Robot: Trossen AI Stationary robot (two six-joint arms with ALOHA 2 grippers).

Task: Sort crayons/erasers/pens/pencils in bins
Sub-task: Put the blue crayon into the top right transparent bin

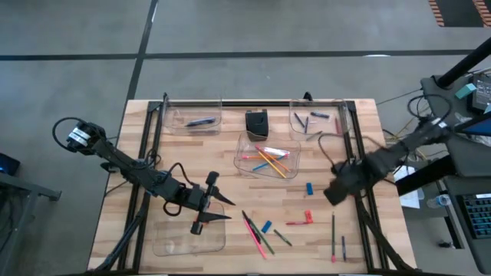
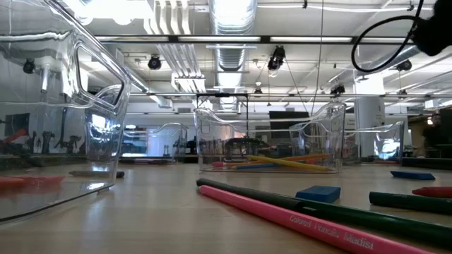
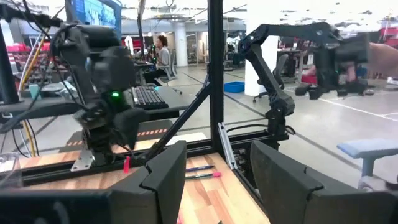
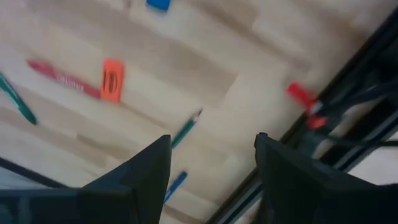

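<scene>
Left gripper [image 1: 209, 205]: hangs over the table's 7 o'clock area, above the near-left bin; fingers [image 3: 165, 177] spread apart, nothing between them
Near-left bin [image 1: 188, 244]: clear tub at 7 o'clock, partly under the left gripper; what lies in it cannot be told from above
Far-left bin [image 1: 193, 119]: at 11 o'clock, with a dark blue-purple pen [image 1: 201, 122] lying in it
Black box [image 1: 257, 123]: at 12 o'clock, between the two far bins
Centre bin [image 1: 266, 158]: near the table's middle, holds several pencils [image 1: 270, 159] in orange, yellow, pink and blue, crossed over one another
Loose sticks at 6 o'clock: a pink pencil [image 1: 252, 231] and a dark green one [image 1: 260, 233] lie side by side, with a blue eraser [image 1: 266, 227] just beside them at their 3 o'clock
Red eraser [image 1: 308, 217]: at 5 o'clock, touching a red crayon [image 1: 296, 222]
Second blue eraser [image 1: 309, 188]: at 4 o'clock, apart from the rest
Far-right bin [image 1: 319, 120]: at 1 o'clock, holds a few short dark crayons [image 1: 320, 115]
Right gripper [image 1: 335, 189]: above the table's 4 o'clock edge; fingers [image 4: 144, 177] stand parted with only bare wood, a green pencil [image 4: 185, 129] and a blue pen seen between them, nothing gripped
Two sticks at 5 o'clock: a green one [image 1: 333, 230] and a dark one [image 1: 343, 247], near the right rail
</scene>
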